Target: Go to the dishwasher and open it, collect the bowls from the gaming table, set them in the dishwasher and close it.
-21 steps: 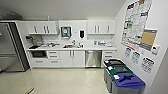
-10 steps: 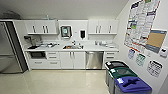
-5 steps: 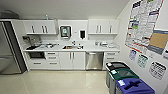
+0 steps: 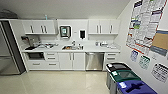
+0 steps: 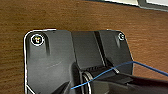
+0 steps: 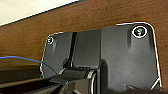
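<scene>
Dishwasher [image 4: 94, 61]: brushed steel front, set under the far counter, right of centre. Door closed, bar handle across its top edge. White cabinet doors [image 4: 72, 60] just to its left, white drawer fronts [image 4: 111, 58] just to its right.

Change over the last two seconds: the whole head view has shifted. The dishwasher and the kitchen run sit a little larger than before, and the bins at near right have slid lower and further out of view. Everything shifted together, so the camera moved, not the things. I read this as the base rolling forward toward the far wall with a slight turn. The door itself looks the same as before, shut.

Meaning for the task: first step, the approach, is under way and not finished. A stretch of pale floor [image 4: 55, 82] lies between robot and appliance; opening has not begun.

Surroundings, outward: sink [image 4: 70, 47] on the counter left of the dishwasher; upper cabinets [image 4: 103, 26] above; tall steel fridge [image 4: 6, 55] at far left. Black, green and blue bins [image 4: 125, 80] along the right wall, near; posters [image 4: 147, 27] above them. The bins are the closest obstacle on the right side of the approach.

Claws: both wrist views show the dark mounting plate over a brown wood-grain surface, with a thin blue cable crossing. Fingers not distinguishable on either arm; cannot tell whether wide or narrow, nor whether anything is held.
</scene>
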Controlling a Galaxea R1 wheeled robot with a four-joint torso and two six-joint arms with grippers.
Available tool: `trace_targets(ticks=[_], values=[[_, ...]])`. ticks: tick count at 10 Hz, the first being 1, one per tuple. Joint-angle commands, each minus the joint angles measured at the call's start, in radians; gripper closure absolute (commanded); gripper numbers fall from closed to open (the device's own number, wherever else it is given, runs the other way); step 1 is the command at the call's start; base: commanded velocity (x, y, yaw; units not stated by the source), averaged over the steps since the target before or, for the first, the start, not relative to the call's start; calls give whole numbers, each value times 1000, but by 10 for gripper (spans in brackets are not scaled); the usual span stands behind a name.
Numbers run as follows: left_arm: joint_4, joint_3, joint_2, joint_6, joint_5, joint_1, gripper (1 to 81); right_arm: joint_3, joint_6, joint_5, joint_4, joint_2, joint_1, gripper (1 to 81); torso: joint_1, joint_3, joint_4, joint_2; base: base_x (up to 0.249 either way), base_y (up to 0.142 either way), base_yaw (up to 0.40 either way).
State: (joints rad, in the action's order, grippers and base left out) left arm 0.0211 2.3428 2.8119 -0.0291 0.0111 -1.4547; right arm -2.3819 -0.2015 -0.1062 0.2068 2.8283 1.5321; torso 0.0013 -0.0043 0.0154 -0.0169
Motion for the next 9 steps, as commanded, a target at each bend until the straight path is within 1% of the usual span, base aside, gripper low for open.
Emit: trace_targets(ticks=[1,4,6,9], values=[[-13,-11,-12,-2,50,56,10,9,-1,37,-10,-10,-45,10,0,0,0,0,93,0,0],[-15,-11,-12,0,50,56,10,9,5,39,-4,-8,-48,10,0,0,0,0,93,0,0],[-29,-11,-17,0,50,55,10,9,8,39,-1,-4,-51,10,0,0,0,0,93,0,0],[-29,-11,-17,0,50,55,10,8,8,42,0,-4,-56,10,0,0,0,0,93,0,0]])
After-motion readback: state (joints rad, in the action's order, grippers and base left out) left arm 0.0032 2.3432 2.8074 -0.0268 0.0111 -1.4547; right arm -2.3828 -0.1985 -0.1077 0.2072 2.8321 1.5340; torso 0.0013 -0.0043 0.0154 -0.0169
